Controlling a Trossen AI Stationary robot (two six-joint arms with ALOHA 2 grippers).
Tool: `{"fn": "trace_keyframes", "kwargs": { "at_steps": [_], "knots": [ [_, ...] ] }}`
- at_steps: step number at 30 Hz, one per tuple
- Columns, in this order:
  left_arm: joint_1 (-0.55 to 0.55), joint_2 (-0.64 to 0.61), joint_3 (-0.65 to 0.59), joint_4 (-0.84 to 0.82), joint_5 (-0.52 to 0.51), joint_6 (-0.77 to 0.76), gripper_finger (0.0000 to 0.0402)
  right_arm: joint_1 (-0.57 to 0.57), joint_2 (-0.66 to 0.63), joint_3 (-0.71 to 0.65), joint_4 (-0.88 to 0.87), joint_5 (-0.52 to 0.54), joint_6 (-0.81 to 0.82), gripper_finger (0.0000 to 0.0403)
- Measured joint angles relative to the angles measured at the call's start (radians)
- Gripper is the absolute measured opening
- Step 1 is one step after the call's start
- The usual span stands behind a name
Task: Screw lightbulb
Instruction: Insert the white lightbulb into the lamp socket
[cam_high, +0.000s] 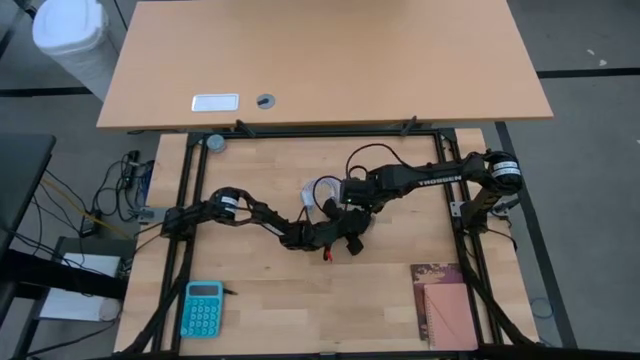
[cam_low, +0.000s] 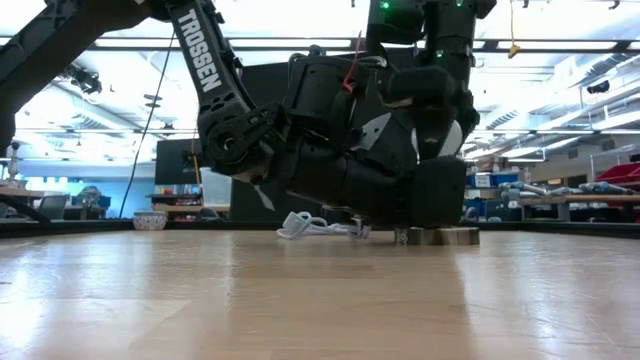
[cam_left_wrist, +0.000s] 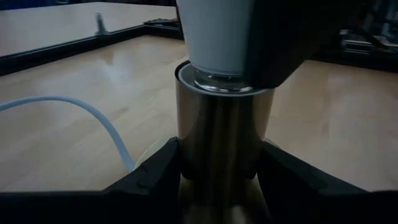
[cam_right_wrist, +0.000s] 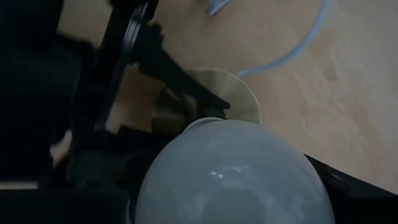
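Left wrist view: left fingers (cam_left_wrist: 155, 165) clamp the socket (cam_left_wrist: 217, 130); right fingers grip the lightbulb (cam_left_wrist: 214, 34) seated in it.

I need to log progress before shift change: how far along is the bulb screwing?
Done: the lightbulb sits with its base in the socket. In hand: the left end effector grips the socket on both sides, and the right end effector holds the bulb from above. Left: whether it is fully threaded can't be seen; then release.
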Motion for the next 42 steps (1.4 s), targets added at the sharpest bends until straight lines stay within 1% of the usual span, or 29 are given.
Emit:
{"fn": "trace_keyframes", "kwargs": {
  "at_steps": [5,10,13,16,20,24,27,35,42],
  "knots": [
    [0.000,0.001,-0.001,0.007,-0.018,-0.015,0.0193,0.001,0.002,-0.002,0.036,0.030,0.137,0.0257],
    [-0.003,0.001,-0.001,0.012,-0.015,-0.021,0.0193,0.008,0.002,-0.002,0.038,0.045,0.182,0.0257],
    [-0.004,0.001,-0.001,0.014,-0.010,-0.020,0.0193,0.013,0.002,-0.002,0.037,0.047,0.152,0.0257],
    [-0.003,0.001,-0.001,0.015,0.002,-0.021,0.0193,0.019,0.002,-0.002,0.041,0.053,0.073,0.0263],
    [-0.001,-0.003,0.002,0.026,0.037,-0.026,0.0193,0.029,0.006,-0.005,0.050,0.031,-0.031,0.0297],
    [-0.001,-0.005,0.003,0.025,0.049,-0.022,0.0193,0.030,0.006,-0.004,0.039,0.032,-0.040,0.0337],
    [-0.001,-0.005,0.004,0.020,0.050,-0.021,0.0193,0.030,0.006,-0.004,0.034,0.041,-0.041,0.0351],
    [-0.002,-0.005,0.004,0.000,0.056,0.013,0.0193,0.042,-0.002,-0.002,-0.026,0.045,-0.061,0.0339],
    [-0.002,-0.005,0.004,-0.002,0.068,0.011,0.0194,0.076,-0.075,-0.001,-0.075,0.051,-0.067,0.0328]
  ]
}}
